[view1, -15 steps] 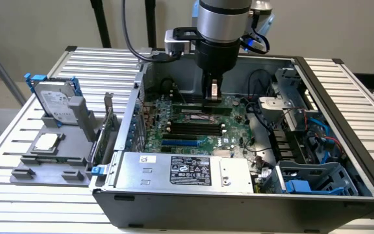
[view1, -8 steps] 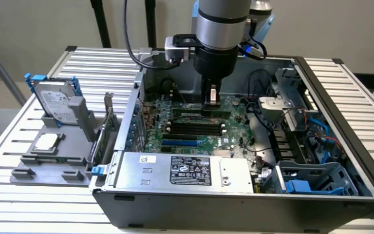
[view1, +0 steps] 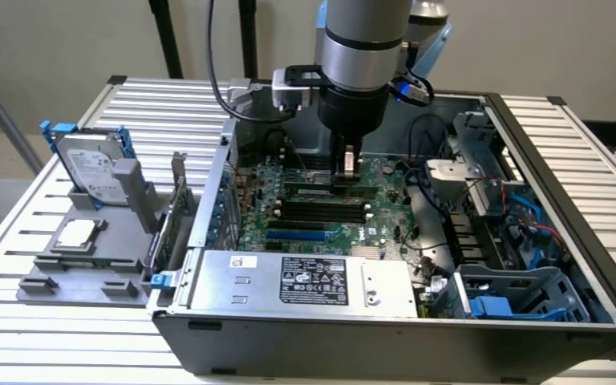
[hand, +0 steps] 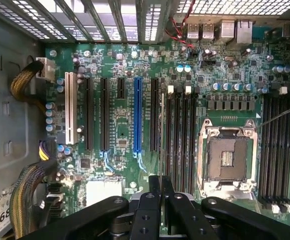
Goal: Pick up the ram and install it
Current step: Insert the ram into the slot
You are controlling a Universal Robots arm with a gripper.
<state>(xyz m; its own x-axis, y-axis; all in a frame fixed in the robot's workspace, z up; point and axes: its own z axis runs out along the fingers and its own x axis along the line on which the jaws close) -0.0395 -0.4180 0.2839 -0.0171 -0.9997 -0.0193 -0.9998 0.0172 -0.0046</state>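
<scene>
Now your pincer pinches the ram upright over the motherboard slots; any tilt could jam it off the slot.

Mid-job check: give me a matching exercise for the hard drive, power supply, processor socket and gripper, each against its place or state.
1 hard drive
2 power supply
3 processor socket
4 gripper

A down over the motherboard
B upright in the grey holder, outside the case
C empty, no chip in it
D silver box with a black label

Pairs: 1-B, 2-D, 3-C, 4-A
</scene>
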